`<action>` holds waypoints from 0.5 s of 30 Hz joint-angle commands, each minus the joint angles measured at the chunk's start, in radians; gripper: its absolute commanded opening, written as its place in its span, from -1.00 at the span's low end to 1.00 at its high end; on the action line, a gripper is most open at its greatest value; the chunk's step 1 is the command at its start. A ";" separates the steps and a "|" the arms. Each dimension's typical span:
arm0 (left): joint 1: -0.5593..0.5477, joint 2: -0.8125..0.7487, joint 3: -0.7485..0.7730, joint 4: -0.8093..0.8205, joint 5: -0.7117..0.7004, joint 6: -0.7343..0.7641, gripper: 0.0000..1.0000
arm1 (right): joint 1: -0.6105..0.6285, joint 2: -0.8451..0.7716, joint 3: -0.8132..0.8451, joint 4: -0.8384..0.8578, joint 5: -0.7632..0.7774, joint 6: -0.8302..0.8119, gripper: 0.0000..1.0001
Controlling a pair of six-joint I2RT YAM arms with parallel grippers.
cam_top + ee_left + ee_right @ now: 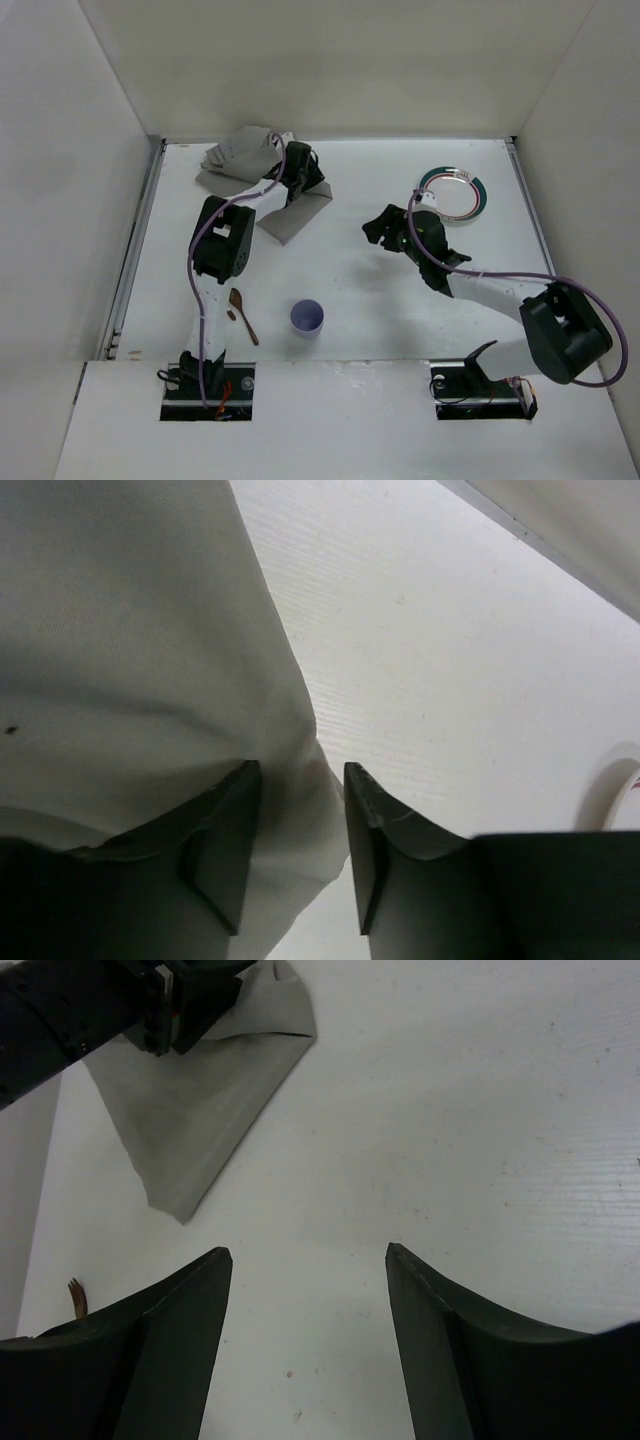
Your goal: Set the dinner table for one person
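The dinner table [390,300] is a white top walled by white panels. A grey cloth placemat [285,215] lies crumpled at the far left; it also shows in the left wrist view [130,650] and the right wrist view [200,1100]. My left gripper [298,165] [302,770] is part open at a fold of the placemat's edge. My right gripper [378,232] [308,1252] is open and empty over bare table, left of a plate [452,192] with a teal and pink rim. A purple cup [307,318] and a brown spoon [243,315] sit near the front.
White side panels stand close to the left and right table edges. The left arm's elbow [222,240] hangs over the left middle of the table. The right arm [500,295] lies across the right front. The plate's rim shows in the left wrist view [622,780].
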 commanded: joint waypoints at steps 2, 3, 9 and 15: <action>-0.023 -0.149 0.001 -0.058 -0.144 0.129 -0.16 | -0.018 -0.038 -0.008 0.059 0.031 -0.005 0.39; -0.026 -0.150 0.013 -0.066 -0.203 0.178 -0.08 | -0.020 -0.038 -0.009 0.059 0.031 -0.004 0.39; -0.031 -0.014 0.209 -0.193 -0.369 0.353 0.16 | -0.018 -0.045 -0.011 0.059 0.027 0.002 0.40; 0.003 0.135 0.450 -0.276 -0.399 0.379 0.22 | -0.017 -0.055 -0.008 0.056 0.019 0.001 0.43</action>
